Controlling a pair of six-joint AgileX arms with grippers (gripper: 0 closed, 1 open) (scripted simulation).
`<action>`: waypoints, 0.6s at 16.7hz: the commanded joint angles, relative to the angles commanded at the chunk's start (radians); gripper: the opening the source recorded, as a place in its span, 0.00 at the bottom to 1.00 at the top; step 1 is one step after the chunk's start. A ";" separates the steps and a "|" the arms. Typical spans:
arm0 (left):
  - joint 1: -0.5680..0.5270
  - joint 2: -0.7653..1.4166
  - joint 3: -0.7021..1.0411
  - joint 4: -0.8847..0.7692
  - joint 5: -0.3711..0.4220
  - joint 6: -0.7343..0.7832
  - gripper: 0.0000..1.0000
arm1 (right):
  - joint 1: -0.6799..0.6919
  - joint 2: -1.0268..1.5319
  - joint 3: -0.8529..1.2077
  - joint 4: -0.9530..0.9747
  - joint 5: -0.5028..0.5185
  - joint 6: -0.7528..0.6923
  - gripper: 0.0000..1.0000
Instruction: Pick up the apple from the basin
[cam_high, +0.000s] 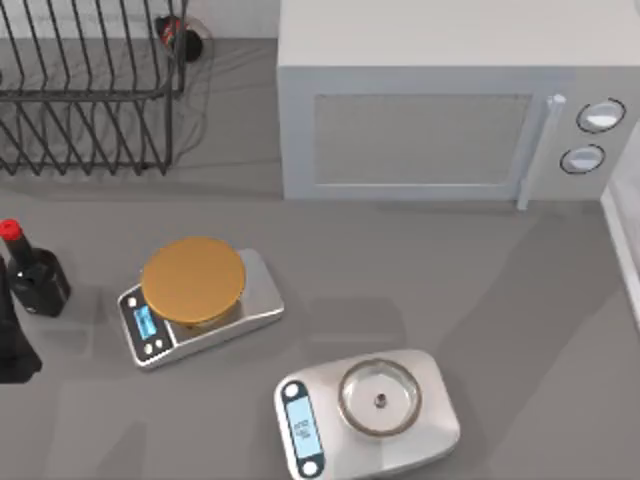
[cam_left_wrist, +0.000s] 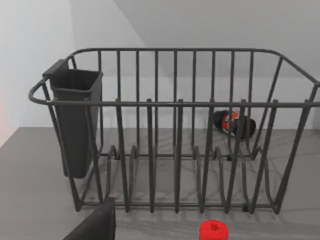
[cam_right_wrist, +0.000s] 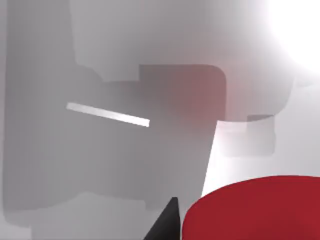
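Red apple (cam_right_wrist: 260, 210) cut off at frame edge — pincer unclear

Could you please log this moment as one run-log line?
stage: at basin | right gripper: beside bright-red rounded apple | left arm: parked by dark red-capped bottle | grasp: unconfirmed

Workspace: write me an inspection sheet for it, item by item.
Surface: grey table, no spills seen.
Job's things: apple close by the right gripper; contact cannot be told.
Clutter: dish rack, dark bottle, scale with orange plate, scale with silver plate, small dark-and-red thing behind the rack.
Grippers: left gripper at the table's left edge, beside the bottle; right one at the apple.
Cables: nothing seen.
Surroundings: microwave, door shut; pale wall.
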 joint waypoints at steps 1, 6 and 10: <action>0.000 0.000 0.000 0.000 0.000 0.000 1.00 | -0.001 -0.014 0.051 -0.072 0.000 -0.001 0.00; 0.000 0.000 0.000 0.000 0.000 0.000 1.00 | -0.002 -0.107 0.308 -0.452 -0.001 -0.004 0.00; 0.000 0.000 0.000 0.000 0.000 0.000 1.00 | -0.002 -0.173 0.449 -0.634 -0.002 -0.004 0.00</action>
